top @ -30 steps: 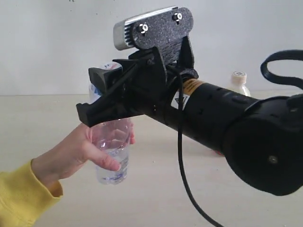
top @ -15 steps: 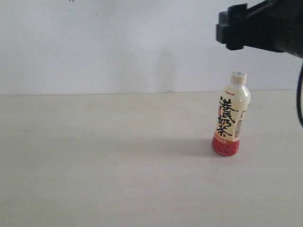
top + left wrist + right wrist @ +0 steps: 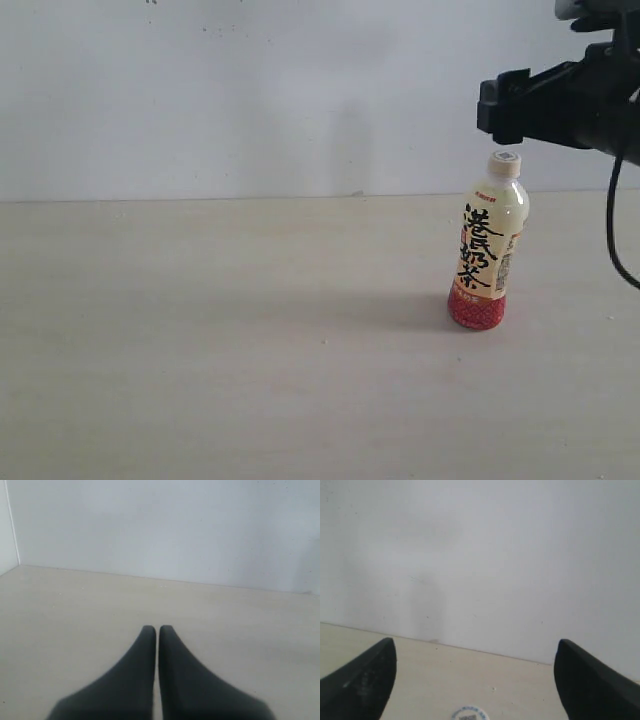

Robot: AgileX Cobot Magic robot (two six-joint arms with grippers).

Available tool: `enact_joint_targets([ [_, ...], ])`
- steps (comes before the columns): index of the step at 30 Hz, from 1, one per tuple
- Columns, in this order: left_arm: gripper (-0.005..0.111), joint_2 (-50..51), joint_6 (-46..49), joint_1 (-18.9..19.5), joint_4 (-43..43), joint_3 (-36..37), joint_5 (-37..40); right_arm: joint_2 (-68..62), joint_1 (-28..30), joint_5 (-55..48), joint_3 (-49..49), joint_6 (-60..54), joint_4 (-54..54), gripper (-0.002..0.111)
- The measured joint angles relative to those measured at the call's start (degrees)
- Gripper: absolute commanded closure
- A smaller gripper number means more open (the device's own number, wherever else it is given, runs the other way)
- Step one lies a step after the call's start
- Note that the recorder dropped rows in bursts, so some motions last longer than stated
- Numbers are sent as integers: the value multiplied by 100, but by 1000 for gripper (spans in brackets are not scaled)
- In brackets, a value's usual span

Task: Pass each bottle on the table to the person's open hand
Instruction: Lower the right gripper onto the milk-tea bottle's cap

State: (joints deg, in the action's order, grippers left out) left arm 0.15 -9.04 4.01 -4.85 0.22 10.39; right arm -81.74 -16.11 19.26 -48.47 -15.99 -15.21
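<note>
My matte black right fingers (image 3: 362,680) spread wide above the upright glossy cream bottle (image 3: 488,250) on the pale grained surface (image 3: 220,350), my right wrist seeing only its round cap (image 3: 467,714); tapered left fingers (image 3: 135,680) pinched together, empty.

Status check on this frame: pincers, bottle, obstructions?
Left pincer shut, empty. Right pincer open, above cream milk-tea bottle. Bottle upright on table, untouched. Nothing between them.

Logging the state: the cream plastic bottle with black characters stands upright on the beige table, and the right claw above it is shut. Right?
Not quite: the right claw is open, its fingers spread wide in the right wrist view. The cream plastic bottle with black characters does stand upright on the beige table, below that claw.
</note>
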Motion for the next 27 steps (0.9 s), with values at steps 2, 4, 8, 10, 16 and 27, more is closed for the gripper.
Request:
enact_joint_targets([
  [2, 103, 0, 0, 0, 0, 0, 0, -246, 0, 124, 0, 66, 199, 29],
  [4, 103, 0, 0, 0, 0, 0, 0, -507, 0, 216, 0, 104, 258, 29],
  [8, 103, 0, 0, 0, 0, 0, 0, -684, 0, 431, 0, 170, 268, 29],
  [10, 103, 0, 0, 0, 0, 0, 0, -684, 0, 610, 45, 185, 137, 29],
  [16, 103, 0, 0, 0, 0, 0, 0, -706, 4, 1217, 621, 742, 799, 29],
  [27, 103, 0, 0, 0, 0, 0, 0, -733, 4, 1331, 625, 862, 760, 29],
])
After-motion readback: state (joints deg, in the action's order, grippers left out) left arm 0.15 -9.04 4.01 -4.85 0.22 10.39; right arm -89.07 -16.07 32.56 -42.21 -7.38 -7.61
